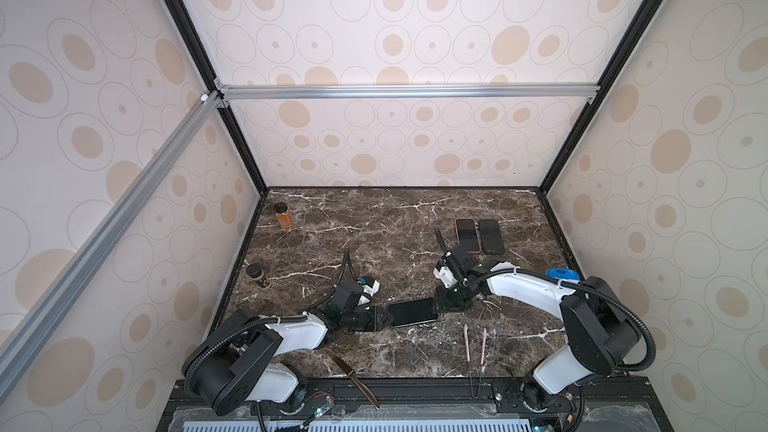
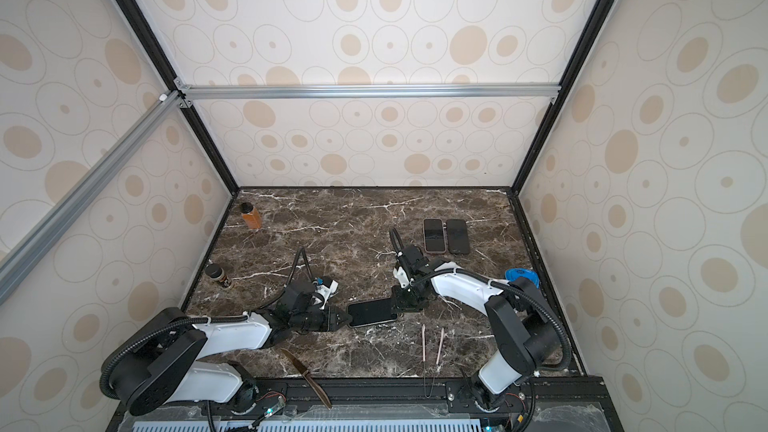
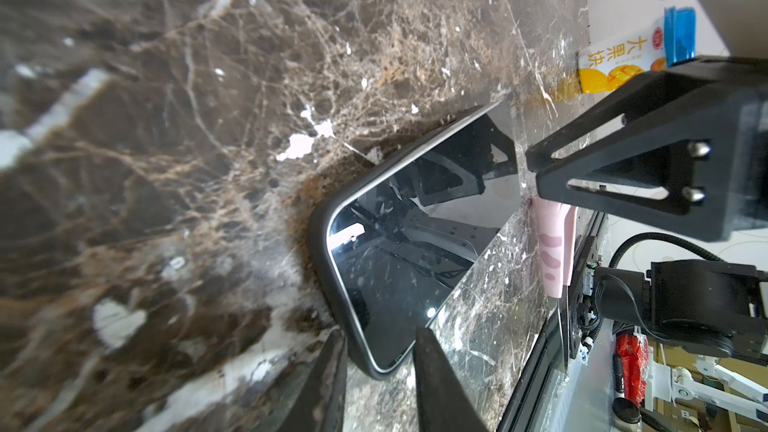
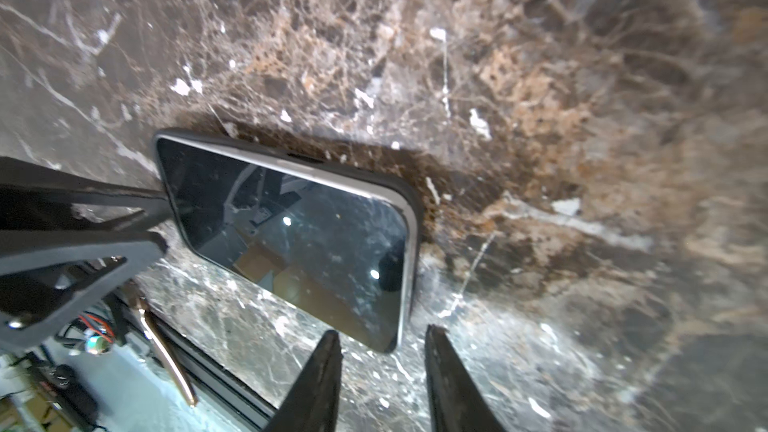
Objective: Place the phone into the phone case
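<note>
The phone (image 1: 412, 312) (image 2: 372, 312) lies flat and screen up in the middle of the marble table. A dark phone case (image 3: 320, 243) (image 4: 417, 218) rims its edges, with a silver band showing along one long side. My left gripper (image 1: 388, 318) (image 3: 379, 330) is low at the phone's left end. It is open, and a corner of the phone sits between its fingers. At the phone's right end my right gripper (image 1: 438, 308) (image 4: 382, 329) is also open. Its fingertips (image 4: 430, 328) reach the phone's corner, which sits between them.
Two more phones (image 1: 467, 234) (image 1: 491, 236) lie side by side at the back right. An orange bottle (image 1: 284, 216) and a dark jar (image 1: 258, 275) stand along the left edge. A knife (image 1: 351, 378) and pink-handled tongs (image 1: 476, 347) lie near the front edge. A blue-lidded container (image 1: 561, 273) stands behind the right arm.
</note>
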{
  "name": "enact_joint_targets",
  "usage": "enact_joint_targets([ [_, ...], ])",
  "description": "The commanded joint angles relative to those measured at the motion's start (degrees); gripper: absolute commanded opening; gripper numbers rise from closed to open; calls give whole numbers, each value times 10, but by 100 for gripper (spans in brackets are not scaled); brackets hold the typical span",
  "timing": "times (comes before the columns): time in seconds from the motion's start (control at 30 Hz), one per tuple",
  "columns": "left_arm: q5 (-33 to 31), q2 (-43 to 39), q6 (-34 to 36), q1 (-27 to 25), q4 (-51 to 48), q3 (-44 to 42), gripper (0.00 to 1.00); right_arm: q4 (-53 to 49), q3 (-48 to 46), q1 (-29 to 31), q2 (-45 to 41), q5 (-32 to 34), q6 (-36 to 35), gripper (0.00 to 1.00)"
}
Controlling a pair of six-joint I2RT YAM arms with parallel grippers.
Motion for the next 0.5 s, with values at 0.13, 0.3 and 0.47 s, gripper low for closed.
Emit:
enact_joint_targets([
  [0.13, 4, 6, 18, -2, -29, 20, 26, -20, -1, 3, -1, 16, -14, 30],
  [0.3, 7, 21, 16, -2, -22, 25, 26, -1, -12, 3, 6, 2, -12, 26],
  [0.47, 11, 33, 18, -3, -21, 33, 25, 11, -19, 3, 21, -5, -12, 24],
])
